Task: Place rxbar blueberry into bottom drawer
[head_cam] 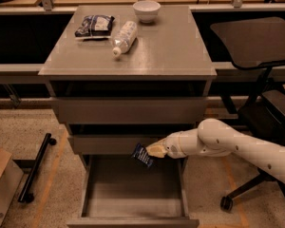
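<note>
The rxbar blueberry (142, 156), a small dark navy wrapper with white print, is held in my gripper (152, 152). The gripper is shut on it and holds it tilted above the back part of the open bottom drawer (133, 212). My white arm reaches in from the right. The drawer is pulled out as a shallow grey tray with nothing visible inside. The two drawers above it are closed.
On the cabinet top (171, 51) lie a crinkly dark-and-white bag (94, 25), a plastic bottle on its side (123, 37) and a white bowl (146, 10). A black office chair (261, 46) stands to the right. A black bar (35, 167) and a box (2, 184) lie on the floor at left.
</note>
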Controlling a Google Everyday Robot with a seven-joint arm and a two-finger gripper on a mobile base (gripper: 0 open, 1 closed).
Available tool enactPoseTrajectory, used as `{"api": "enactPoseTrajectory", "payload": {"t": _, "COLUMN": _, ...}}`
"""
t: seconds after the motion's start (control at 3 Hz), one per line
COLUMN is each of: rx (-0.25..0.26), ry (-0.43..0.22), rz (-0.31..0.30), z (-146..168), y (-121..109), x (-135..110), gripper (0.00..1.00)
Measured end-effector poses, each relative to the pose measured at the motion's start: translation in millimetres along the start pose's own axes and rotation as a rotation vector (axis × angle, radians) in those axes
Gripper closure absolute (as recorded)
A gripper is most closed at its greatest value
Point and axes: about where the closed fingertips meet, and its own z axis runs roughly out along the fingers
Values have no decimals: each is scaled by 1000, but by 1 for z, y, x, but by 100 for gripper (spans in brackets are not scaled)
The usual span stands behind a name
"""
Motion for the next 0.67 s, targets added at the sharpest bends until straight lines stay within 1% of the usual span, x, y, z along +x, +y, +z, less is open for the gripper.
{"api": "enactPoseTrajectory", "payload": {"t": 0.33, "rx": -45, "ry": 2, "rz": 29, "z": 41, "y": -18, "x": 34, "gripper": 100}}
{"api": "enactPoseTrajectory", "payload": {"t": 0.67, "rx": -94, "ry": 7, "rz": 67, "z": 78, "y": -31, "x": 69, "gripper": 100}}
